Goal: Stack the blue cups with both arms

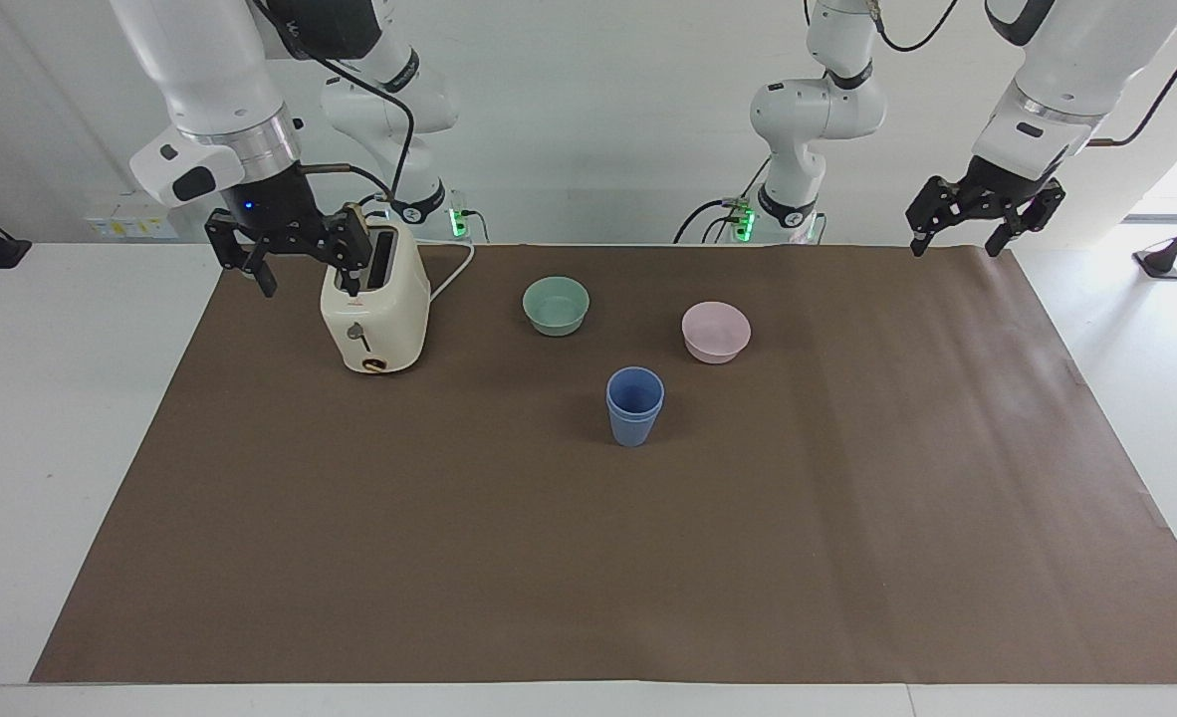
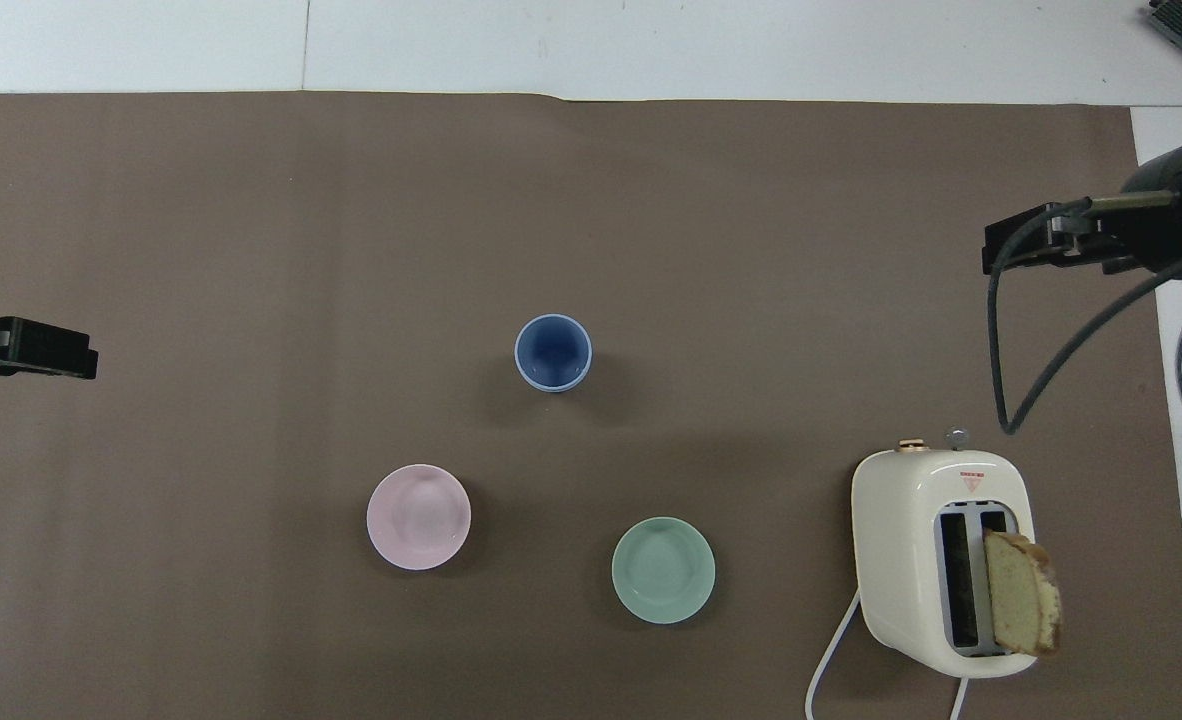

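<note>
The blue cups [image 1: 634, 404] stand upright in the middle of the brown mat, one nested in the other, with two rims showing one just above the other. From overhead the blue cups [image 2: 552, 352] read as one round blue opening. My right gripper [image 1: 308, 279] hangs open and empty in the air beside the toaster, over the mat's edge at the right arm's end; overhead the right gripper [image 2: 1013, 245] shows there too. My left gripper [image 1: 953, 245] waits open and empty above the mat's corner at the left arm's end. Overhead the left gripper [image 2: 51, 348] is a black bar.
A green bowl [image 1: 556, 305] and a pink bowl [image 1: 716, 331] sit nearer to the robots than the cups. A cream toaster [image 1: 374, 309] with a bread slice [image 2: 1021, 592] in it stands toward the right arm's end. Two smaller white arms stand at the table's back edge.
</note>
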You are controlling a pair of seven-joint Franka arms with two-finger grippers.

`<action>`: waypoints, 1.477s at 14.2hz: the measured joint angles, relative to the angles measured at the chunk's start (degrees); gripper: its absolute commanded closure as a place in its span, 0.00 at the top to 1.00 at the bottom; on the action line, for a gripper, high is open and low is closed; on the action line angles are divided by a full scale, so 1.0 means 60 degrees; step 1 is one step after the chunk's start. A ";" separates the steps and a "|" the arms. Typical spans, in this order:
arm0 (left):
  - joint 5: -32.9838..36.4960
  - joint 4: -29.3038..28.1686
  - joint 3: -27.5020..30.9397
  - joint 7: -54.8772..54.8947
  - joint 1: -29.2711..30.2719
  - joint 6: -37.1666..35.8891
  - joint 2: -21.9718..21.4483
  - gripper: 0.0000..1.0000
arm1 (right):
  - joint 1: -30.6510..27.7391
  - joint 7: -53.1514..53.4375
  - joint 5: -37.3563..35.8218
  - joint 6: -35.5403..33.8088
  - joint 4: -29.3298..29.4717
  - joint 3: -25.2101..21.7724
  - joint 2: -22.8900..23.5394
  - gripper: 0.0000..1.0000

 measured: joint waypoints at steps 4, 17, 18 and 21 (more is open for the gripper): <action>-0.0004 0.0000 -0.0014 0.0000 -0.0001 0.0073 0.0000 1.00 | -0.0285 -0.0082 0.0030 -0.0185 -0.0380 0.0002 -0.0189 1.00; -0.0005 -0.0002 -0.0031 0.0000 -0.0002 0.0126 0.0000 1.00 | -0.0523 -0.0355 0.0058 -0.0161 -0.1009 0.0019 -0.0587 1.00; -0.0005 -0.0003 -0.0032 0.0000 -0.0002 0.0133 0.0000 1.00 | -0.0523 -0.0355 0.0058 -0.0160 -0.1011 0.0021 -0.0587 1.00; -0.0005 -0.0003 -0.0038 0.0000 -0.0002 0.0147 0.0000 1.00 | -0.0523 -0.0356 0.0058 -0.0159 -0.1013 0.0028 -0.0587 1.00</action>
